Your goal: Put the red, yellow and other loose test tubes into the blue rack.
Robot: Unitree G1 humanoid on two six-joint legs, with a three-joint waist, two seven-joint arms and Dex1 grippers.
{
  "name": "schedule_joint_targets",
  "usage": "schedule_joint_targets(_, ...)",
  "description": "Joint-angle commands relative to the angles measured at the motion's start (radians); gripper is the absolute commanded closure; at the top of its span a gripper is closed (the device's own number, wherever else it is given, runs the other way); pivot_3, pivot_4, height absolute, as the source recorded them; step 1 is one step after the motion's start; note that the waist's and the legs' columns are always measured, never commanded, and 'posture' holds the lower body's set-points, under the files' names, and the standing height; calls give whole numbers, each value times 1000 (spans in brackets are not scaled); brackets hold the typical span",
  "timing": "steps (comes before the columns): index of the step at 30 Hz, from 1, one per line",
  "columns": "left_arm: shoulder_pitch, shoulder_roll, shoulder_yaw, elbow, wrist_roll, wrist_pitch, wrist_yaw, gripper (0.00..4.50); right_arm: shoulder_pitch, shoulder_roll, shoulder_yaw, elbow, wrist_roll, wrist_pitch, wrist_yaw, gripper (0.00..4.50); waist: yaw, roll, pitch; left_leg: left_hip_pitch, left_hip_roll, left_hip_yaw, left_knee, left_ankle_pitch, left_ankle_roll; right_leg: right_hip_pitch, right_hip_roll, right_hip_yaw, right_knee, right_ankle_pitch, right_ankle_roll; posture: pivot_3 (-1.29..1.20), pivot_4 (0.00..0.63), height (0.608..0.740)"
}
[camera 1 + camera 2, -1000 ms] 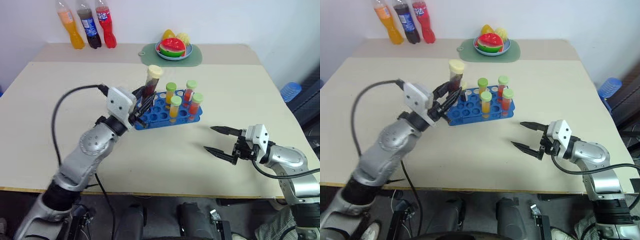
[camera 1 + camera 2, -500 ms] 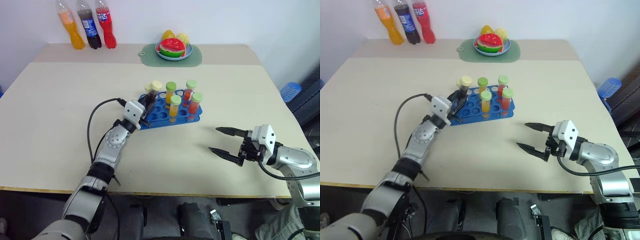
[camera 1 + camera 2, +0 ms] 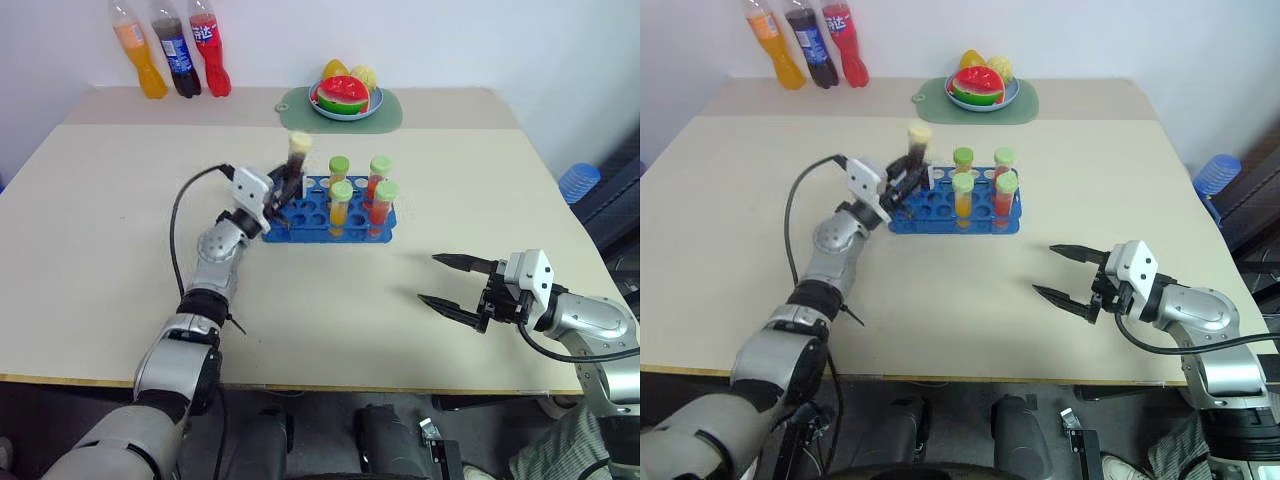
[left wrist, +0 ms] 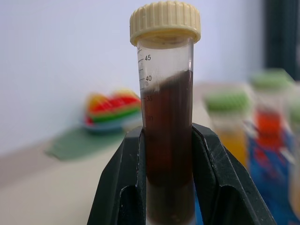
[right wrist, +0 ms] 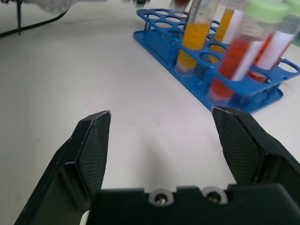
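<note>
My left gripper [image 3: 285, 190] is shut on a test tube [image 3: 296, 162] of dark brown liquid with a cream cap. The tube [image 4: 166, 117] stands upright between the black fingers [image 4: 124, 187]. It hangs at the left end of the blue rack [image 3: 312, 216]; its lower end is hidden by the fingers. Several green-capped tubes [image 3: 340, 195] of orange and red liquid stand in the rack's right half. My right gripper [image 3: 428, 278] hovers open low over the table, to the right of the rack and nearer me, with nothing between its fingers [image 5: 93, 145]. The rack [image 5: 157, 44] lies ahead of it.
Three drink bottles [image 3: 180, 55] stand at the table's far left edge. A plate of toy fruit [image 3: 343, 97] on a green mat [image 3: 390, 115] sits at the far middle. A black cable [image 3: 180, 225] loops from my left wrist. A blue thing [image 3: 578, 182] lies beyond the table's right edge.
My left arm has stretched farther out, carrying the brown tube to the rack's left end, still gripped and upright. The right gripper has stayed put and open.
</note>
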Motion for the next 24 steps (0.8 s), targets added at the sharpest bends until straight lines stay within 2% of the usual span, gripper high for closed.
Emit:
schedule_joint_targets(1, -43, -6, 69, 36, -30, -63, 24, 3731, -5, -5, -18, -22, 13, -6, -2, 684, 0, 0, 0, 0, 0, 0, 0, 0, 0, 0, 0, 0, 0, 0, 0, 0, 150, 740)
schedule_joint_targets(3, -31, -6, 94, 54, -52, -93, -14, 3731, -12, -4, -15, -20, 14, -5, -2, 684, 0, 0, 0, 0, 0, 0, 0, 0, 0, 0, 0, 0, 0, 0, 0, 0, 150, 740)
schedule_joint_targets(6, 90, -10, 124, 22, -126, -123, -175, 3731, -16, -4, -14, -16, 14, -6, 0, 684, -5, 1, -1, 0, 0, 0, 0, 0, 0, 0, 0, 0, 0, 0, 0, 0, 150, 740)
schedule_joint_targets(8, 183, -18, 126, -59, -191, -97, -296, 3731, -15, -5, -14, -15, 14, -7, 1, 684, -7, 1, -1, 0, 0, 1, -1, 0, 0, 0, 0, 0, 0, 0, 0, 0, 150, 740)
schedule_joint_targets(10, 280, -39, 114, -193, -238, -67, -347, 3731, -11, -6, -16, -17, 15, -7, 3, 684, -5, 1, 0, 0, 1, 1, -1, 0, 0, -1, 0, 0, 0, 0, 0, 0, 150, 740)
schedule_joint_targets(12, 363, -60, 97, -345, -267, 3, -337, 3731, -9, -7, -17, -18, 16, -6, 3, 684, 2, 1, -1, 0, 1, 0, 0, 0, 0, 0, 0, 0, 0, 0, 0, 0, 150, 740)
schedule_joint_targets(17, 603, -93, 16, -788, -215, 145, -202, 3731, 3, -11, -22, -24, 19, -3, 4, 684, 3, 1, -1, 0, 1, -3, 0, 0, 0, 1, -1, 1, 0, 0, 0, 0, 150, 740)
schedule_joint_targets(20, 686, -112, -30, -940, -183, 204, -138, 3731, 7, -10, -22, -28, 19, -1, 2, 684, 3, 1, -1, 0, 1, -3, 0, 0, 0, 1, -1, 1, 0, 0, 0, 0, 150, 740)
schedule_joint_targets(24, 705, -120, -40, -1039, -158, 262, -61, 3731, 12, -8, -22, -33, 19, -1, -3, 684, 3, 1, -1, 1, 1, -2, 0, 0, 0, 1, 0, 0, 0, 0, 0, 0, 150, 740)
